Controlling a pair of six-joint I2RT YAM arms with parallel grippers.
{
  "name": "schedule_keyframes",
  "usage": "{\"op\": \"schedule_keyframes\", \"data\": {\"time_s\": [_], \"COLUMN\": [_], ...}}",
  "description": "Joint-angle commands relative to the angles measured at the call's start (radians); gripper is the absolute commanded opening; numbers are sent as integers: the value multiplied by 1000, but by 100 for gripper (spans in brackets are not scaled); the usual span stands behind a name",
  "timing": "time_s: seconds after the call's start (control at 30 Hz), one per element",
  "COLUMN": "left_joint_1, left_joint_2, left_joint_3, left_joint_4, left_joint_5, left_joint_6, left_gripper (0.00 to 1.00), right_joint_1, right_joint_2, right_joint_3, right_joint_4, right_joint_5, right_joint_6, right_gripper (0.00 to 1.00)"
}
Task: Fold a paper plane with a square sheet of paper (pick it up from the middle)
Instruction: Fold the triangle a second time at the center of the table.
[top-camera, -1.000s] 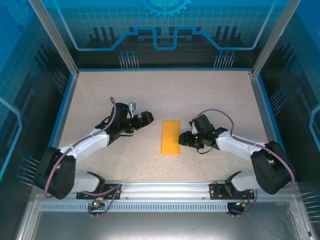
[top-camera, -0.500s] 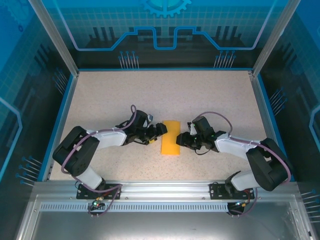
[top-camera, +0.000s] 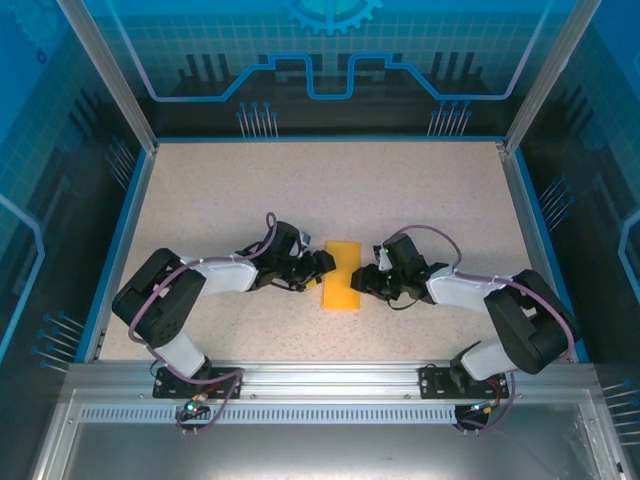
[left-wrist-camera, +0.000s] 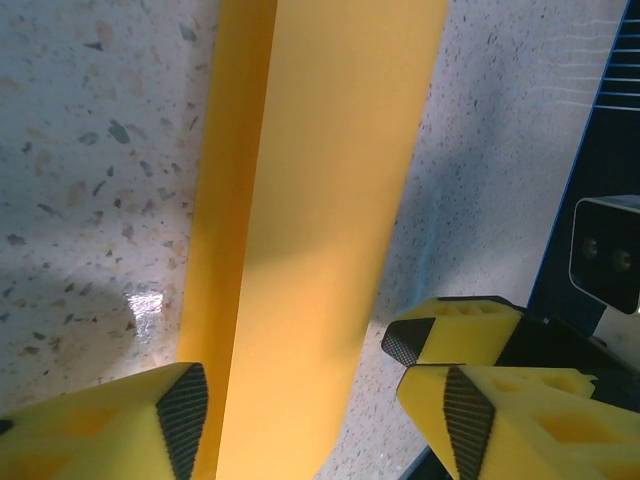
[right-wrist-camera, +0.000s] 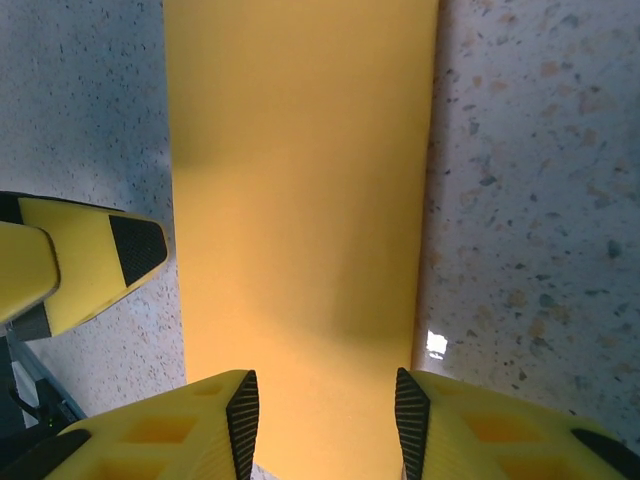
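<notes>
Speckled table (top-camera: 200, 200) bears the folded sheet (top-camera: 341, 274) flat. Left gripper (left-wrist-camera: 320, 425) and right gripper (right-wrist-camera: 325, 420) straddle it, jaws apart — closing unevenly could buckle or skew it.

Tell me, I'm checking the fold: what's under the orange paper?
Speckled table under the paper; a second layer shows along one long edge. Whatever lies between layers is covered.

Bright, sharp; soft shadows across paper (right-wrist-camera: 300, 200)
</notes>
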Motion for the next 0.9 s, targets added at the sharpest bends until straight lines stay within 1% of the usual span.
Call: {"op": "schedule_keyframes", "data": {"time_s": [0.0,0.07,0.2,0.33,0.4,0.53,0.87], "left_joint_1": [-12,-13,-13,-13,-14,-14,-14], "left_joint_2": [13,18,28,55,65,78,84], "left_joint_3": [31,31,31,51,49,56,59], "left_joint_4": [-43,-46,-59,-75,-52,-21,19], "left_joint_5": [25,24,20,41,59,93,119], "left_joint_6": [8,11,10,20,16,12,-7], "left_gripper": [64,60,56,52,49,47,43], "right_joint_1": [4,3,4,4,4,4,3], "right_joint_2": [15,17,21,34,40,50,39], "right_joint_3": [-11,-15,-16,-18,-20,-20,-28], "right_joint_4": [31,40,48,55,64,74,74], "right_joint_5": [-25,-25,-29,-32,-37,-43,-47], "right_joint_6": [14,17,19,23,25,24,15], "right_gripper": [43,43,43,43,43,43,43]}}
